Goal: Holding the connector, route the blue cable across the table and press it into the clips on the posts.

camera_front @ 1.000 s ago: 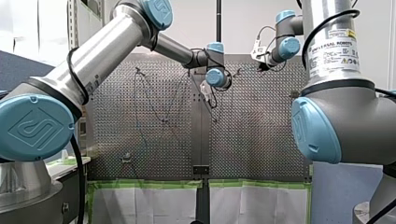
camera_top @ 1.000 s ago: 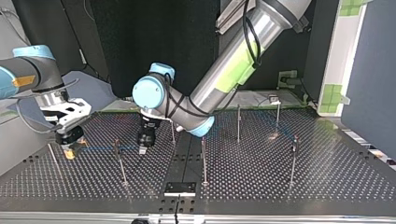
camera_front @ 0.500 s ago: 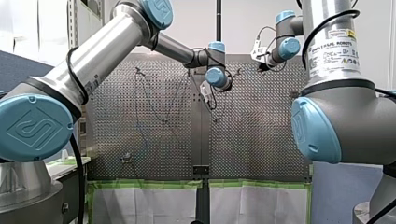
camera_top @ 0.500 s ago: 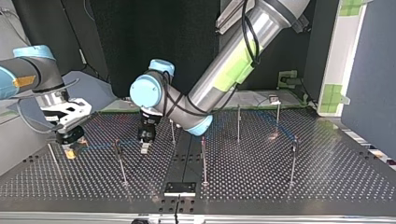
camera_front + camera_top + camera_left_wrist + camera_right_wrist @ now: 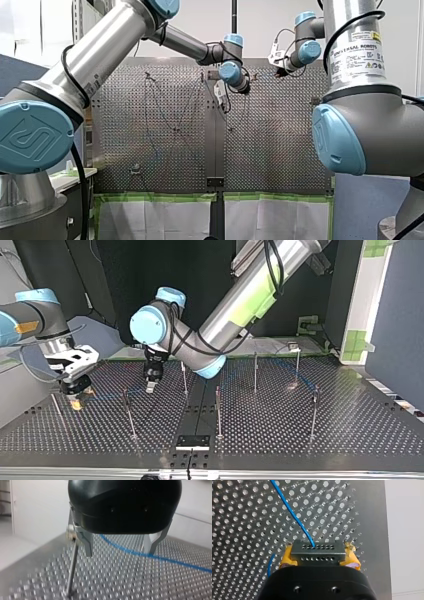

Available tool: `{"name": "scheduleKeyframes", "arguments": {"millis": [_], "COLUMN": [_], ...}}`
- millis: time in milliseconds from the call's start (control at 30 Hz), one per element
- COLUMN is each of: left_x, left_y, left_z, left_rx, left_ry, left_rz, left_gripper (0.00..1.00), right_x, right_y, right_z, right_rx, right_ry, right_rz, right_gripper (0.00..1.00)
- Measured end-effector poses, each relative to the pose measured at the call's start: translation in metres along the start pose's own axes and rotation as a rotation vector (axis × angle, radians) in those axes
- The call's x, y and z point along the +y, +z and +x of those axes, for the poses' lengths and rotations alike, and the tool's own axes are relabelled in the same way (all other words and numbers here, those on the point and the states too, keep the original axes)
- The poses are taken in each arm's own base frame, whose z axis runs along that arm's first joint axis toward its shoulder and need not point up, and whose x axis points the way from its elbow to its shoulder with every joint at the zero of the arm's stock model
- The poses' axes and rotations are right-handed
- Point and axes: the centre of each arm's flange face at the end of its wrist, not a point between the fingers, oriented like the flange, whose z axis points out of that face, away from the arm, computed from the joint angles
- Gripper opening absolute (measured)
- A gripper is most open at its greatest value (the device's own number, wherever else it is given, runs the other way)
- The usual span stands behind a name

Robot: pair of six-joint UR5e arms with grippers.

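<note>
Right gripper (image 5: 319, 556): clamped on connector (image 5: 317, 547)
Left gripper (image 5: 119, 551): open over blue cable (image 5: 175, 562) — ungripped
Risk: slack could skip the post (image 5: 72, 567)

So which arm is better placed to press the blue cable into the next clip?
My left, I'd say. The left hand is open above the blue cable, with a post right beside it. The right hand is shut on the connector, so it is not free.
</note>
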Motion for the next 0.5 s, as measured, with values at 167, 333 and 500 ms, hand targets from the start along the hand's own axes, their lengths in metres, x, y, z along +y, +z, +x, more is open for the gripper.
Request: {"name": "scheduleKeyframes", "arguments": {"millis": [167,333,500], "left_x": [-0.011,-0.002,0.011], "left_y": [-0.018,-0.026,-0.034], "left_z": [-0.011,-0.029,-0.047], "left_rx": [-0.032,-0.083,-0.142], "left_ry": [0.023,0.006,-0.01], "left_rz": [0.026,0.008,-0.032], "left_gripper": [1.0,1.0,1.0], "right_x": [-0.001,-0.002,-0.003], "right_y": [0.0,0.0,0.0], "right_z": [-0.001,-0.001,-0.001], "right_rx": [-0.001,-0.001,-0.003], "right_ry": [0.0,-0.001,0.0], "right_rz": [0.003,0.004,0.006], "right_gripper": [0.0,0.0,0.0]}}
